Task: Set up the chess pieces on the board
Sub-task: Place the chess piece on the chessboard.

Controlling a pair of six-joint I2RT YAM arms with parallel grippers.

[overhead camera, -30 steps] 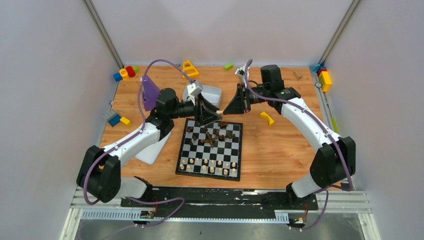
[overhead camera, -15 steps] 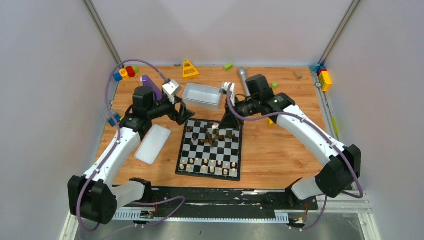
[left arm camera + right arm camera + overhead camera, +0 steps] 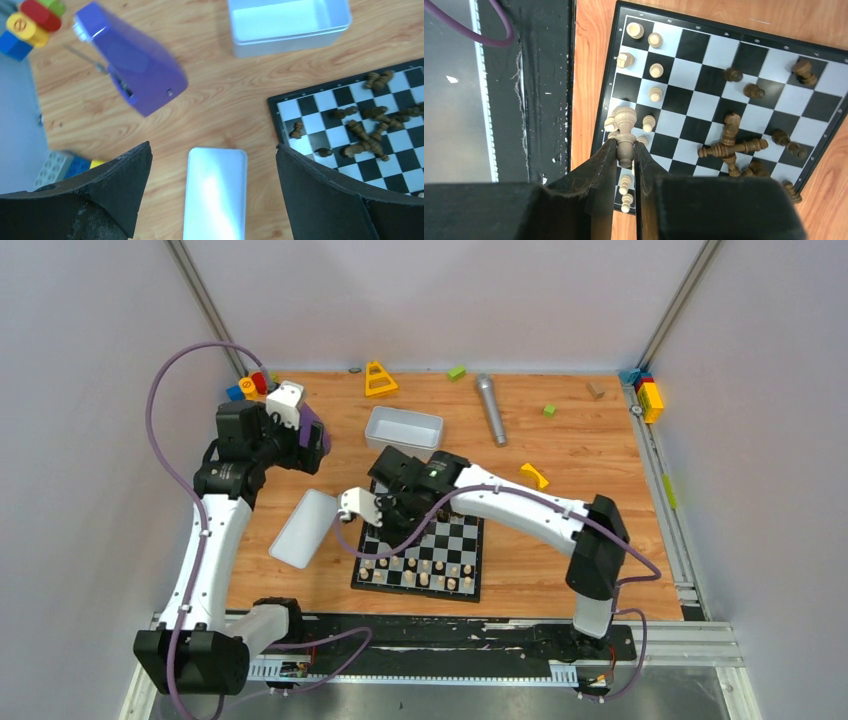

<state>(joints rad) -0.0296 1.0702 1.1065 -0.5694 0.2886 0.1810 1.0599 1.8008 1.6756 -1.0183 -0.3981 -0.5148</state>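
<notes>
Right jaws clamped a pale beige wooden chess piece over the black-and-white checkered chessboard, dark brown chessmen lay toppled on its far squares, left jaws hung released above the wooden desk.

The black-and-white checkered board lies flat. Seen from above, the pale pieces stand upright in two rows along its 6 o'clock edge. The dark pieces are scattered toward 12 o'clock, several toppled in a heap. A single pale piece is pinched in the right gripper over the pale rows.
</notes>
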